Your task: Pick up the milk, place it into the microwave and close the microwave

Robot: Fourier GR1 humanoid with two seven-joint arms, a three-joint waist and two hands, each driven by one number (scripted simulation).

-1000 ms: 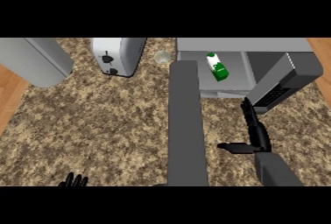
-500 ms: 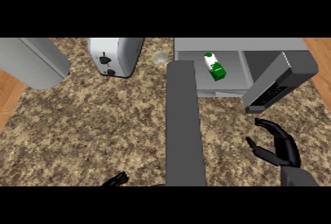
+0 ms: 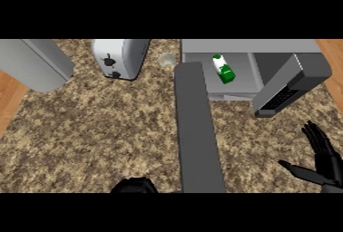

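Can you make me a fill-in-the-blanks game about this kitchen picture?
1. The green and white milk carton is inside the grey ____.
2. The long grey microwave door is ____, not closed.
3. The silver toaster stands to the ____ of the milk carton.
4. The black right hand is open and holds ____.

Missing words: microwave; open; left; nothing

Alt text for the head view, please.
The milk lies inside the microwave, whose door is open. The right hand is open at lower right; the left hand shows at the bottom edge. A toaster stands further left.
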